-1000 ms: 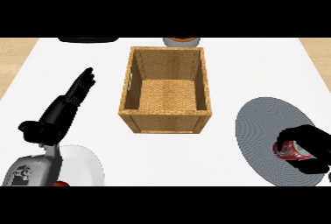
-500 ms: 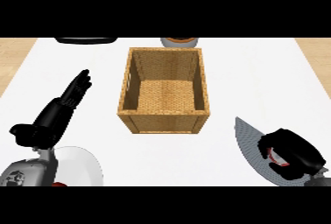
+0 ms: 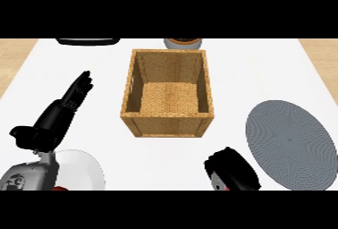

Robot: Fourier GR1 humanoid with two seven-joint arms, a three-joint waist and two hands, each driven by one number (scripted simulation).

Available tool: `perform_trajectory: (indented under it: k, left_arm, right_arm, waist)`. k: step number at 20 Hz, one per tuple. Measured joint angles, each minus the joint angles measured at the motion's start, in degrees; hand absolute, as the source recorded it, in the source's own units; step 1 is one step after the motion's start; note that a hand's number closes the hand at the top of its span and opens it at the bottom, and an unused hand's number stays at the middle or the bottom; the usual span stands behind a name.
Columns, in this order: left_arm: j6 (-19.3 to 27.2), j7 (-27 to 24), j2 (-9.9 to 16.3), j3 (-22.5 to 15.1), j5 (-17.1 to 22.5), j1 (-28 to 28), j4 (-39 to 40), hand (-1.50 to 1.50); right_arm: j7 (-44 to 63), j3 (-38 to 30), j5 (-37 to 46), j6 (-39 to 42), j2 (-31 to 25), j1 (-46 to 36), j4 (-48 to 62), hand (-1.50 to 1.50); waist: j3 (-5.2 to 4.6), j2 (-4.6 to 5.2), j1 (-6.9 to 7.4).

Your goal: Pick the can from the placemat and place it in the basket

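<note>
The wicker basket stands in the middle of the white counter, with nothing showing inside it. A round grey placemat lies at the right with nothing on it. My right hand is left of the placemat, near the view's lower edge and below the basket's front right corner. Its fingers are curled round the can, of which only a red and white sliver shows under the hand. My left hand rests open at the left of the basket, fingers straight and pointing up.
A white round plate lies at the lower left beside my left forearm. At the counter's back edge, a black object sits left of a grey bowl. Wooden floor shows beyond both side edges.
My right hand has carried the can leftward off the placemat, which now lies bare. The left hand has not moved.
</note>
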Motion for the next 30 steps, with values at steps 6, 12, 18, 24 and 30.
perform_trajectory:
  k: [6,12,18,24,30]
  left_arm:
    - [0.1,-0.4,0.0,0.3,0.1,0.3,0.4,0.00]
    - [-0.3,-0.9,0.6,0.9,0.3,0.6,1.1,0.00]
    - [0.0,-1.1,0.5,1.0,0.0,1.1,0.9,0.00]
    - [-0.2,-1.0,0.8,1.3,0.2,0.9,0.7,0.00]
    - [-0.6,-0.9,0.9,1.3,0.6,0.4,0.8,0.00]
  right_arm:
    - [11.2,16.7,-11.3,-8.4,3.8,6.8,-8.3,1.50]
    - [21.2,30.4,-16.9,-21.4,3.6,9.2,-15.6,1.50]
    - [28.7,32.8,-18.2,-29.8,1.3,6.3,-15.5,1.50]
    - [37.0,33.8,-11.7,-33.6,-1.1,2.8,-15.6,1.50]
    - [44.9,35.2,-6.2,-36.9,-3.5,-0.9,-15.7,1.50]
  waist:
    - [1.15,0.34,-0.30]
    - [1.13,0.27,-1.02]
    - [0.95,0.14,-1.23]
    - [0.82,0.13,-1.25]
    - [0.85,0.45,-0.45]
